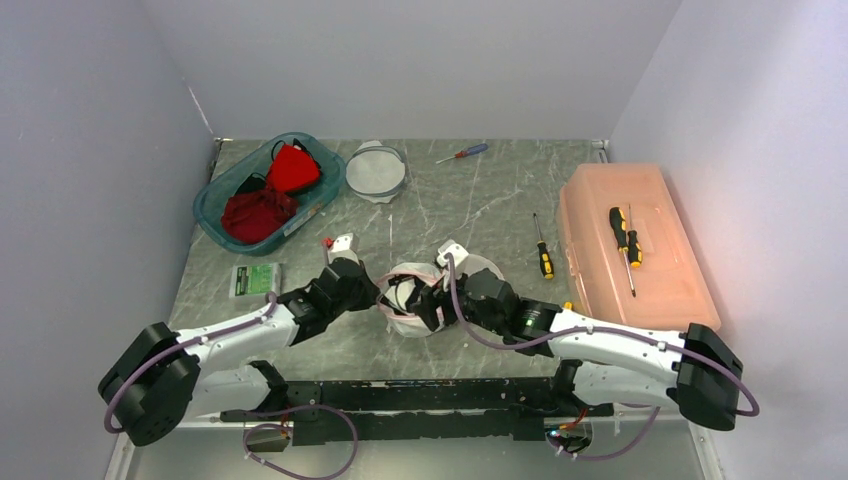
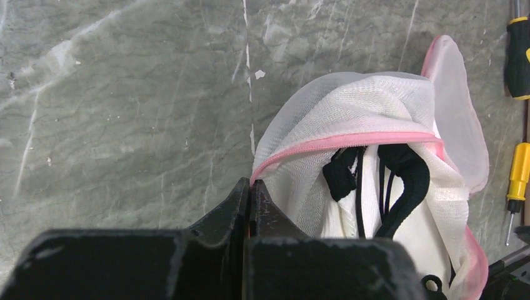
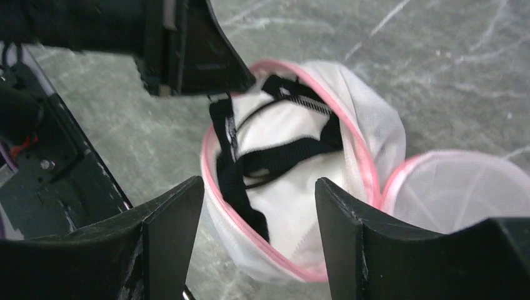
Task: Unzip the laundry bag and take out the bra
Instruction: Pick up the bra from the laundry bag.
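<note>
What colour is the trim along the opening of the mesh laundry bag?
The trim is pink, on the white laundry bag; clearest in the left wrist view.

Far-left corner of the table (image 1: 480, 215): teal tub (image 1: 238, 166), red garments (image 1: 270, 195) inside. Beside it at the far edge, a round white mesh piece (image 1: 376, 170), possibly a pouch, then a small screwdriver (image 1: 462, 153). Right edge: salmon toolbox (image 1: 600, 260), a black-and-yellow screwdriver (image 1: 624, 243) on its lid, another screwdriver (image 1: 541, 247) just beside. Green packet (image 1: 256, 279), left edge.
</note>
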{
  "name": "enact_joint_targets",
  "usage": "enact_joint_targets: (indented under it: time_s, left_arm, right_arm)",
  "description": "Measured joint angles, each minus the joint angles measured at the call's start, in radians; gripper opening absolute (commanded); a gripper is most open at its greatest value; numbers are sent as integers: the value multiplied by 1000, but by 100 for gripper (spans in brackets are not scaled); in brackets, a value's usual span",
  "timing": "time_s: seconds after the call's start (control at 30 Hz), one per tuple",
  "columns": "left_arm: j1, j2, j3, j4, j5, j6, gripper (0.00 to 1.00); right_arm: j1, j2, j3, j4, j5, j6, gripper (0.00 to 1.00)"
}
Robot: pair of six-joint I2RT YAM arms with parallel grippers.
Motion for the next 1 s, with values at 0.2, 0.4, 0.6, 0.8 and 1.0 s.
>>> enact_joint_targets:
  time_s: [0.2,0.4,0.6,0.8,1.0]
  left_arm:
    - [0,24,-6,60,25,-1,3]
    - [0,47,-23,105,49,-5,3]
    - [0,47,-45,121,57,-5,3]
    - [0,47,-47,129,57,-5,3]
    - [0,50,-52,141,66,-5,3]
  right_arm:
    - [18,105,151,-18,45,-24,68]
    - [20,271,208,-22,59,-40,67]
    - [23,388,236,-65,72,-40,68]
    - [28,421,253,-77,91,-38,68]
    - [42,397,245,-74,109,-27,71]
